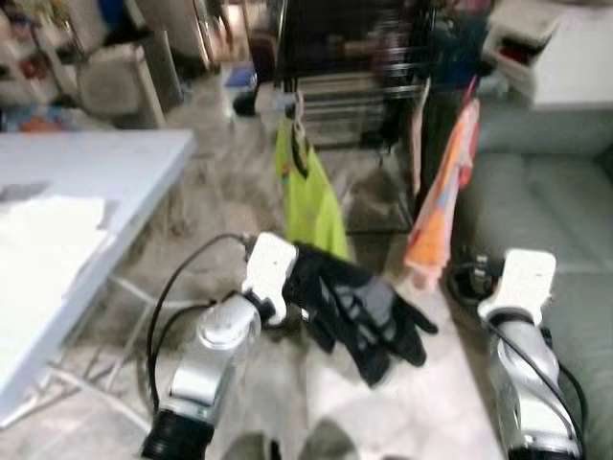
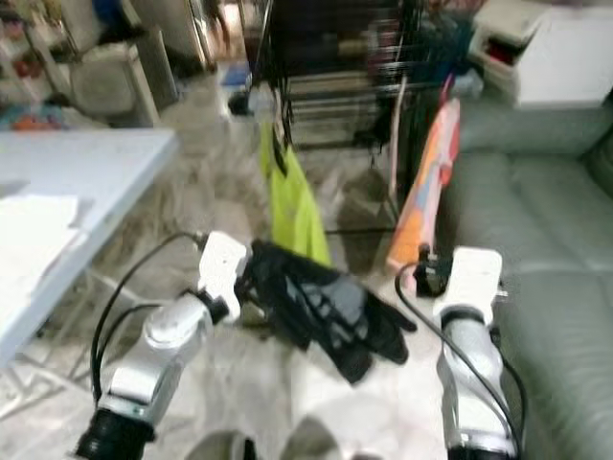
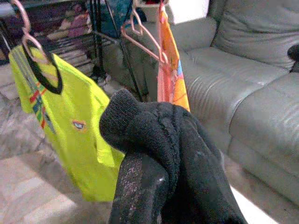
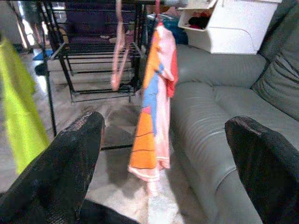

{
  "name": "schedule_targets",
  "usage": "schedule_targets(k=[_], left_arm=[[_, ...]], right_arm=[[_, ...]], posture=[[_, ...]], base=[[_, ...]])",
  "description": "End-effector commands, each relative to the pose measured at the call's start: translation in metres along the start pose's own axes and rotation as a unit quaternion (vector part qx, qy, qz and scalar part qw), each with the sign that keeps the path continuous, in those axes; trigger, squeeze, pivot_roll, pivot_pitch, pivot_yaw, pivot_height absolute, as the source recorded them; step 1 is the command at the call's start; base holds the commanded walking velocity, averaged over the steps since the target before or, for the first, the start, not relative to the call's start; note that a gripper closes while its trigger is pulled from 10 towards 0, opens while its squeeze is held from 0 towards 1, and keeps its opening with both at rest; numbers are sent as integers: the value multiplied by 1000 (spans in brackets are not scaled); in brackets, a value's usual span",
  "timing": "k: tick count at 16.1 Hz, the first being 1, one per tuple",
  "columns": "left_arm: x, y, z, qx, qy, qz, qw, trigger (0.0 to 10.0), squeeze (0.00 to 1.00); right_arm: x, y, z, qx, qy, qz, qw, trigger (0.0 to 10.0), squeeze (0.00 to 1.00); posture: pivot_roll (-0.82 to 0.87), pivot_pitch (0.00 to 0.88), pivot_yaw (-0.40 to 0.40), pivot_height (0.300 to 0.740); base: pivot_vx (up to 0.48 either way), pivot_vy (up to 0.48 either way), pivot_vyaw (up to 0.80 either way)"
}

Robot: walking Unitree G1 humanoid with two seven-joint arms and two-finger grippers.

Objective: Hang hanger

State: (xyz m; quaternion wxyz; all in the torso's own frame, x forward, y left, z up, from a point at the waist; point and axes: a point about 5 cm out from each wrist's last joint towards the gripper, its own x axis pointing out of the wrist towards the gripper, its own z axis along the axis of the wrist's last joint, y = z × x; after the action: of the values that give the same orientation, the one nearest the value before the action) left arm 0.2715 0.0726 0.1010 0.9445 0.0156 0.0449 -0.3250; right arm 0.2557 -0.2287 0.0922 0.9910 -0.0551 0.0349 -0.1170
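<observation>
Left pincer [image 1: 305, 292] pinching a black garment [image 1: 359, 311], right pincer [image 4: 163, 158] spread empty; garment not yet hung beside the yellow shirt [image 1: 308, 192] and orange garment [image 1: 442, 201] on the drying rack [image 1: 354, 67].

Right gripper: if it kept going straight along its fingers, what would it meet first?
Probably the orange and pink garment hanging from the rack, centred between the open right gripper fingers; depth is unclear.

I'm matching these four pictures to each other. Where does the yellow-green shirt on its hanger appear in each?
Left eye: yellow-green shirt, centre, beyond the left gripper.
Right eye: centre-left.
Left wrist: left side.
Right wrist: left edge.
Shared landmark: orange garment.
</observation>
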Motion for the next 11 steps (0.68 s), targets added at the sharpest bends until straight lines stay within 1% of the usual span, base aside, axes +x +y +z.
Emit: schedule_targets(k=[1, 2, 5, 6, 8, 11], left_arm=[[-2, 9, 15, 20, -31, 10, 999, 10000, 0], [-2, 9, 14, 15, -30, 10, 999, 10000, 0], [-5, 18, 13, 16, -34, 21, 999, 10000, 0], [-6, 22, 11, 14, -33, 26, 999, 10000, 0], [-9, 25, 7, 15, -28, 27, 999, 10000, 0], [-8, 22, 6, 18, -26, 19, 999, 10000, 0]], right_arm=[[2, 4, 7, 6, -15, 6, 1000, 10000, 0], [3, 4, 7, 6, -14, 6, 1000, 10000, 0], [5, 5, 8, 5, -15, 9, 1000, 10000, 0], [5, 6, 8, 4, -16, 10, 1000, 10000, 0], [6, 6, 8, 3, -16, 12, 1000, 10000, 0], [5, 7, 8, 3, -15, 12, 1000, 10000, 0]], posture=[[-73, 0, 51, 740], [-71, 0, 49, 740], [-65, 0, 46, 740], [-62, 0, 43, 740], [-61, 0, 42, 740], [-61, 0, 42, 740]], base=[[0, 0, 0], [0, 0, 0], [0, 0, 0], [277, 0, 0], [373, 272, 0], [388, 281, 0]])
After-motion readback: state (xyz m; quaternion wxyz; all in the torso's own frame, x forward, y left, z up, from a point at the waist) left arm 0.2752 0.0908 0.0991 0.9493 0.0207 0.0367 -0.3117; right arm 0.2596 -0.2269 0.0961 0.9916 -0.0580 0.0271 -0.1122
